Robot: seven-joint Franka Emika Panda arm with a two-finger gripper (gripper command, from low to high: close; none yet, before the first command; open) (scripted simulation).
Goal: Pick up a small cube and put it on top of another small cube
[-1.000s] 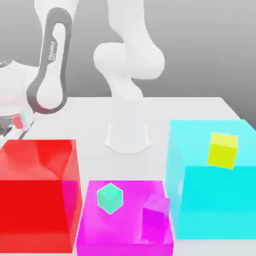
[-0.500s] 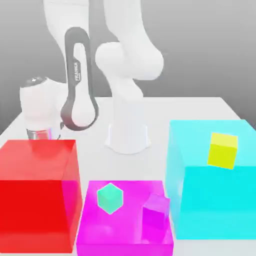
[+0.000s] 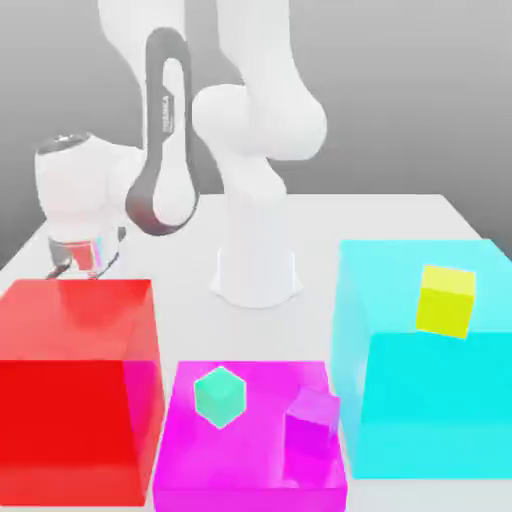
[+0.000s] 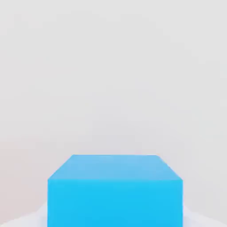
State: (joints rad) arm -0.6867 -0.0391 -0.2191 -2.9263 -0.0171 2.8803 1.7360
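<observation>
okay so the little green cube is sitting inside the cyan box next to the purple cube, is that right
Not quite. The exterior view shows the green cube next to the purple cube on top of the magenta box, not the cyan box. The cyan box holds the yellow cube.

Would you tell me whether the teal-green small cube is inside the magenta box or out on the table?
Neither. In the exterior view the teal-green small cube shows on top of the magenta box, beside a purple cube.
</observation>
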